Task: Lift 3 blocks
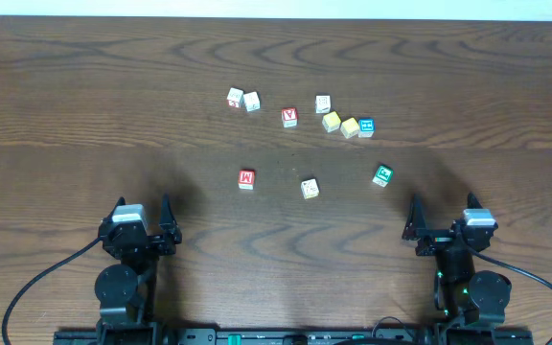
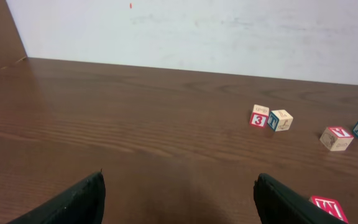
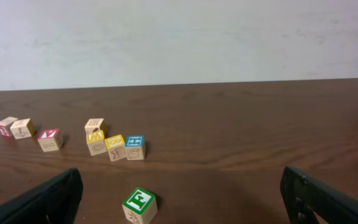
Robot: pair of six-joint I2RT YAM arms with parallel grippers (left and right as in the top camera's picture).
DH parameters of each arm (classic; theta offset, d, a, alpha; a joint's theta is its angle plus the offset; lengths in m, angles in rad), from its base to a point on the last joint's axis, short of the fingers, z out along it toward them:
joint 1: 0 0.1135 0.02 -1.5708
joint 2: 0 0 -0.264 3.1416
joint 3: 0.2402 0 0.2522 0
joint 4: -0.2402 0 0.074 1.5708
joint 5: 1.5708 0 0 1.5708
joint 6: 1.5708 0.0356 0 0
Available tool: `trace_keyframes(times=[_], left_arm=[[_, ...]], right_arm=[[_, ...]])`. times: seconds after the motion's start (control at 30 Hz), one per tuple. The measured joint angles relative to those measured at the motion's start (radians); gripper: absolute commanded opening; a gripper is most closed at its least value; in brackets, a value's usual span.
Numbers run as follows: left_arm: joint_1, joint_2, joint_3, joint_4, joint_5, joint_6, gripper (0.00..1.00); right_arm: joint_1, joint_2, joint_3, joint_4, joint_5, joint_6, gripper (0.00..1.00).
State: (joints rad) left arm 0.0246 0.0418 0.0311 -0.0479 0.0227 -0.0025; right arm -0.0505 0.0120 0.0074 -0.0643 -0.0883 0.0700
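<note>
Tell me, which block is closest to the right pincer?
The green-topped block, just ahead of the right pincer. The red M block and the cream block lie farther left; the other blocks sit farther back.

Robotics laboratory bench. A dark wood-grain table [image 1: 84,86] runs up to a bare white wall [image 2: 229,37]. Two robot arms [image 1: 127,254] with trailing black cables [image 1: 36,287] are mounted at its near edge. Small alphabet blocks [image 1: 310,188] lie scattered on the tabletop.
</note>
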Motion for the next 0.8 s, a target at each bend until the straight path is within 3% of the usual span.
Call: trace_keyframes(times=[0.27, 0.57, 0.7, 0.8], left_arm=[[0.000, 0.000, -0.001, 0.003, 0.030, -0.033, 0.77], [0.001, 0.001, -0.009, 0.068, 0.469, -0.508, 0.77], [0.001, 0.007, -0.025, 0.278, 0.557, -0.659, 0.77], [0.001, 0.006, -0.025, 0.435, 0.595, -0.695, 0.77]], right_arm=[[0.000, 0.000, 0.000, 0.000, 0.000, 0.000, 0.99], [0.000, 0.000, 0.000, 0.000, 0.000, 0.000, 0.99], [0.000, 0.000, 0.000, 0.000, 0.000, 0.000, 0.99], [0.000, 0.000, 0.000, -0.001, 0.000, 0.000, 0.99]])
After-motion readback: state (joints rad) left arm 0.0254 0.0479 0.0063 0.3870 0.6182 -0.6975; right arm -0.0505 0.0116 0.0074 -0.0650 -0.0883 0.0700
